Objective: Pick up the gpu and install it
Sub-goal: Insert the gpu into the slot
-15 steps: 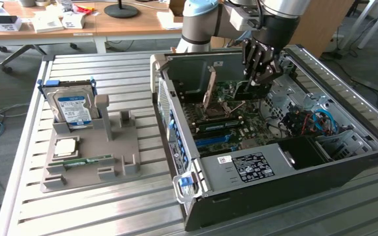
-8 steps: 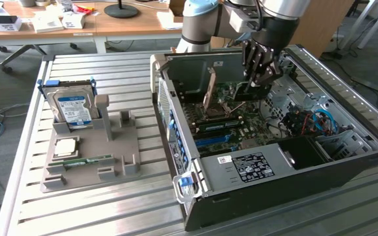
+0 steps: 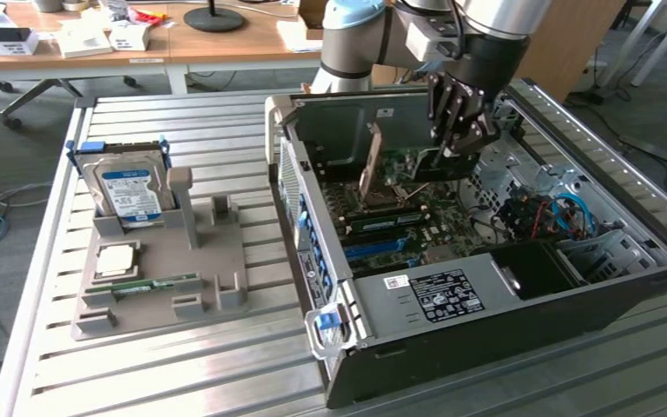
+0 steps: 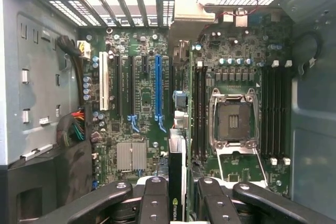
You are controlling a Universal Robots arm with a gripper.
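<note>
The gpu (image 3: 371, 165) stands on edge inside the open computer case (image 3: 507, 300), its brownish bracket upright over the motherboard. My gripper (image 3: 464, 146) reaches down into the case and is shut on the card's end. In the wrist view the gpu (image 4: 177, 156) runs edge-on between my fingers (image 4: 153, 203) from my gripper (image 4: 177, 195) out to its metal bracket by the rear slot openings. It hangs just beside the long blue slot (image 4: 159, 90), and I cannot tell whether it touches the board.
A grey fixture (image 3: 212, 261) on the slatted table holds a silver hard drive (image 3: 128, 191), a processor chip (image 3: 115, 261) and a green memory stick (image 3: 154, 285). Inside the case are the processor socket (image 4: 233, 119), memory slots (image 4: 275, 114) and cable bundles (image 4: 73, 124).
</note>
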